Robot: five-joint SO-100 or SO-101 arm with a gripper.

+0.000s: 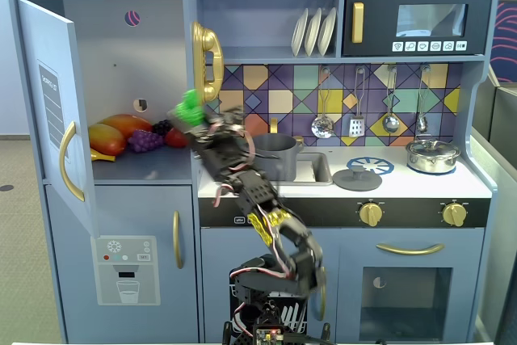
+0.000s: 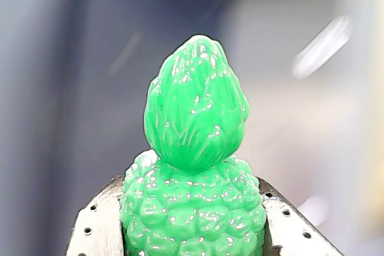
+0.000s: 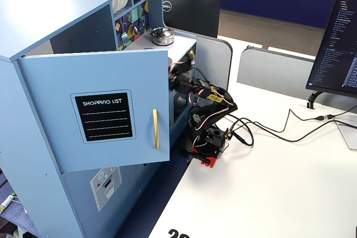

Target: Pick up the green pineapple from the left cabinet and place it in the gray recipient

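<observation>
My gripper (image 1: 194, 119) is shut on the green pineapple (image 1: 191, 107) and holds it in the air at the right front edge of the open left cabinet (image 1: 113, 54), above its shelf. In the wrist view the bumpy pineapple (image 2: 195, 166) stands top up between the two metal fingers (image 2: 96, 232) of my gripper (image 2: 193, 187). The dark-gray pot (image 1: 273, 157) stands on the counter just right of the arm, by the sink. In the side fixed view the open cabinet door (image 3: 106, 115) hides the gripper and the pineapple; only the arm (image 3: 209, 110) shows.
On the cabinet shelf lie an orange fruit (image 1: 125, 125), a yellow fruit (image 1: 107, 141), purple grapes (image 1: 145, 140) and a red fruit (image 1: 176, 137). The door (image 1: 50, 103) stands open to the left. A gold phone handle (image 1: 207, 61) hangs above the gripper. A gray lid (image 1: 358, 177) and a steel pot (image 1: 433, 155) sit to the right.
</observation>
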